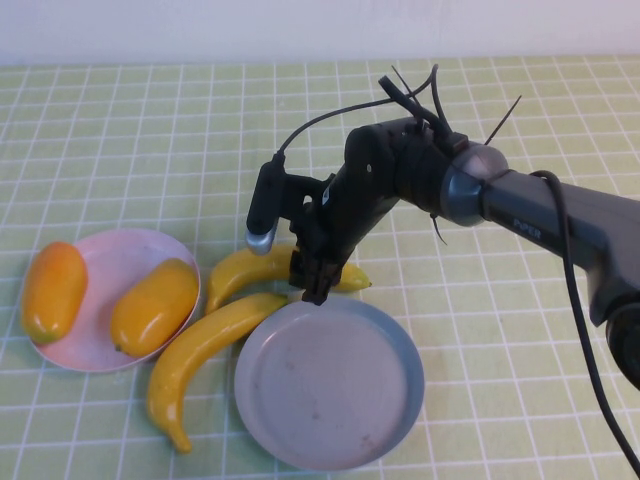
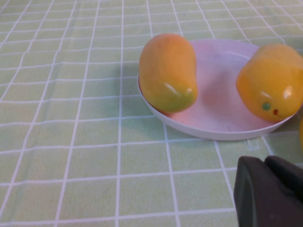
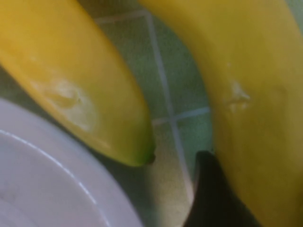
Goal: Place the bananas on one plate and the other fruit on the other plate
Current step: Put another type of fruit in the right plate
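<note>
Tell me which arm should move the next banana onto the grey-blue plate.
Right. The right gripper is down at the far banana, beside the empty grey-blue plate. The left gripper, shut, sits back by the pink plate with both mangoes.

Yellow bananas [image 1: 215, 340], orange-yellow mangoes [image 1: 153, 306], pink plate [image 1: 120, 258], grey-blue plate [image 1: 330, 385], green white-checked tablecloth [image 1: 120, 130].

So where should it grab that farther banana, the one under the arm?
Probably across its middle, from above. The farther banana lies flat on the cloth, its slim body free on both sides there, apart from the nearer banana. The right gripper is down at it, jaws closed on it. The left gripper sits shut near the pink plate.
</note>
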You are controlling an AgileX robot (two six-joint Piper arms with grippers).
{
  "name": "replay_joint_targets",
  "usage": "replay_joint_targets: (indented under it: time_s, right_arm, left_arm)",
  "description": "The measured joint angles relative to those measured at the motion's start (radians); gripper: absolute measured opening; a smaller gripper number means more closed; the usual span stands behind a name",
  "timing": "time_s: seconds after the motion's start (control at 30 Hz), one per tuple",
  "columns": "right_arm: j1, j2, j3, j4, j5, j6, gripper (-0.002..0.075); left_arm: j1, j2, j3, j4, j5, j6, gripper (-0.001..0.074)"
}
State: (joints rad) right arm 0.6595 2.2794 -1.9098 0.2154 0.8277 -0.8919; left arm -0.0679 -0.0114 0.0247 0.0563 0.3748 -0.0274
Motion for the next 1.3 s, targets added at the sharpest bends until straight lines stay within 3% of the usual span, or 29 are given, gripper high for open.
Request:
replay_joint_targets:
  time_s: [0.3, 0.67, 1.03, 1.3]
  right_arm:
    - [-0.005, -0.012, -0.003, -0.002, 0.001, 0.115, 0.0314]
    - [-0.017, -0.268, 0.028, -0.079, 0.074, 0.785, 0.0314]
    - [-0.003, -0.621, 0.644, -0.099, -0.031, 1.124, 0.0314]
    - [0.074, -0.61, 0.758, -0.069, -0.099, 1.15, 0.0314]
  left_arm:
    - [0.0, 0.0, 0.0, 0.0, 0.0, 0.0, 0.0]
    - [0.0, 0.0, 0.0, 0.0, 0.0, 0.0, 0.0]
    - [0.0, 0.0, 0.0, 0.0, 0.0, 0.0, 0.0]
    - [0.0, 0.0, 0.0, 0.0, 0.002, 0.0, 0.0]
